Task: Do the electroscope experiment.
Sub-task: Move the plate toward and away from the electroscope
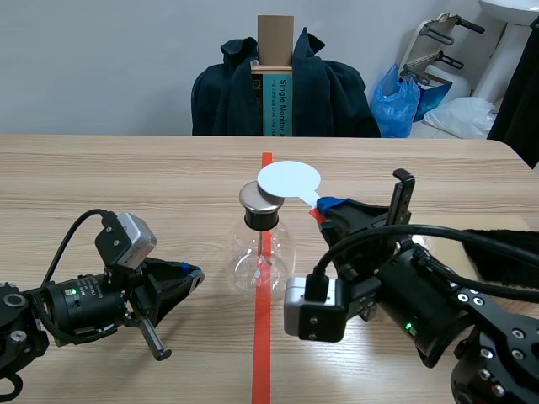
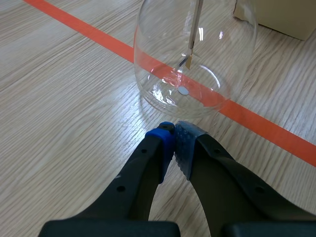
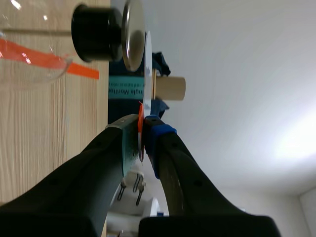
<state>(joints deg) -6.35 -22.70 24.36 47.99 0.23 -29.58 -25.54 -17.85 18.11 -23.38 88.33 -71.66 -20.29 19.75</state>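
The electroscope flask (image 1: 263,252) stands on the bench (image 1: 126,177) over the red tape line (image 1: 262,353). Its metal cap (image 1: 255,197) is at the edge of the white disc (image 1: 289,180); whether they touch I cannot tell. The right claw (image 1: 328,207) is clenched on the disc's thin red handle (image 3: 140,116). The left claw (image 1: 192,273), clenched on nothing, rests just beside the flask's base. A sideways push from the disc could tip the flask, the handle could swivel in the grip, and the left claw could nudge the glass
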